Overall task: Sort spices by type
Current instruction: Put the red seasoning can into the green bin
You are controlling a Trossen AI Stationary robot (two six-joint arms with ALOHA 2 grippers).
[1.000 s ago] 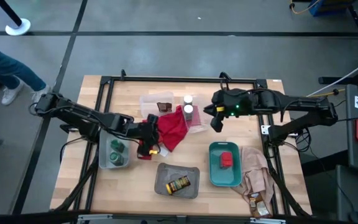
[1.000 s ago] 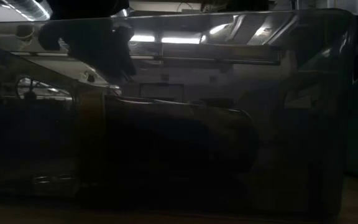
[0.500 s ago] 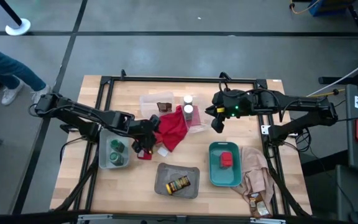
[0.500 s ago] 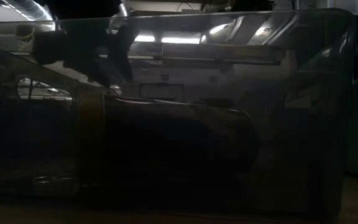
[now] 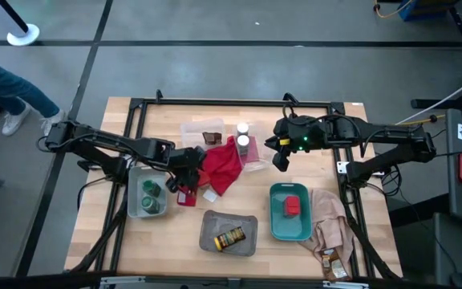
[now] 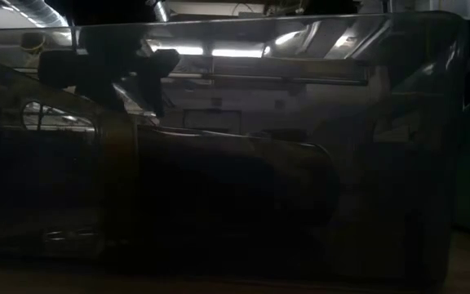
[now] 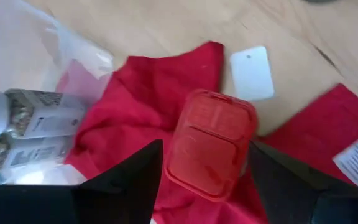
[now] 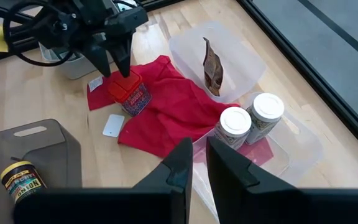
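Observation:
My left gripper (image 5: pixel 184 191) holds a small red tin (image 7: pixel 210 143) over the left edge of the red cloth (image 5: pixel 221 164); the right wrist view shows the same tin (image 8: pixel 129 94) too. My right gripper (image 5: pixel 279 163) hovers shut beside the clear tray, touching nothing. Two white-capped bottles (image 8: pixel 250 121) stand in that tray. A dark brown packet (image 8: pixel 212 65) lies in a second clear tray. Green-lidded jars (image 5: pixel 149 197) sit in the left tray, a yellow-labelled jar (image 5: pixel 231 237) in the grey tray, and another red tin (image 5: pixel 292 207) in the teal tray. My left gripper pinches the red tin between its two fingers (image 7: pixel 135 180), one on each of two opposite side walls (image 7: pixel 174 149) near the lid. The fingers come from above, pointing down. The tin is upright, lid up. Whether its base is off the cloth, I cannot tell.
A white tag (image 7: pixel 252 73) lies on the wood beside the red cloth. A beige cloth (image 5: pixel 327 225) with a brown packet (image 5: pixel 333 265) covers the near right corner. A black frame (image 5: pixel 135 104) borders the table. The grey tray's wall fills the low view.
My left gripper has moved a little toward the table's left edge with the red tin in its hold. The right arm has kept still.

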